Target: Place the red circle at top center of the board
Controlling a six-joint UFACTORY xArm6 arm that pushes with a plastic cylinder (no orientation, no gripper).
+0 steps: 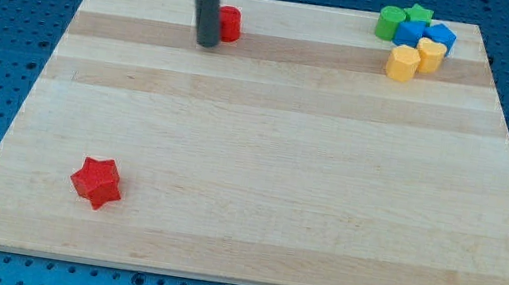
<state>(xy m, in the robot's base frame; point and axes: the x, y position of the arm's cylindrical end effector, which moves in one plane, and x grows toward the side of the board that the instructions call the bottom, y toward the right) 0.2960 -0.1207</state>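
Note:
The red circle [229, 23] is a short red cylinder near the board's top edge, left of the top middle. My tip [207, 42] is at the end of the dark rod, touching or almost touching the red circle's left side, and the rod hides part of it. A red star [95, 181] lies at the view's bottom left of the board.
A cluster sits at the view's top right: a green cylinder [389, 23], a green star [417, 13], two blue blocks [411, 34] [440, 35] and two yellow blocks [403, 63] [430, 55]. The wooden board [271, 165] rests on a blue perforated table.

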